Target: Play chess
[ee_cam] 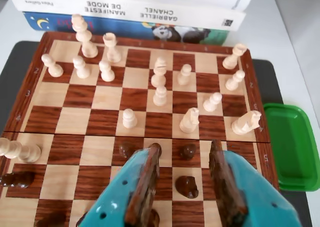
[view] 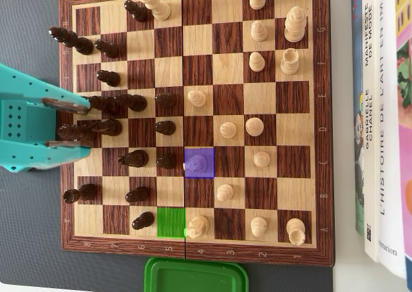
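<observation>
The wooden chessboard (view: 196,253) fills both views. In the overhead view, dark pieces crowd its left half and white pieces its right half. My teal gripper (view: 87,126) reaches in over the left edge, open, with dark pieces (view: 106,128) beneath the gap. In the wrist view the gripper (ee_cam: 185,149) is open and holds nothing. A dark pawn (ee_cam: 187,151) and a dark knight (ee_cam: 186,186) stand on the board between its brown pads (ee_cam: 145,182). One square is tinted purple (view: 207,171) with a white piece on it. An empty square is tinted green (view: 170,222).
A green tray (ee_cam: 292,147) lies just off the board's right side in the wrist view, the tray (view: 196,276) at the bottom edge overhead. Stacked books (view: 380,112) lie beyond the white side. A white piece (ee_cam: 17,149) stands upright at the board's left edge.
</observation>
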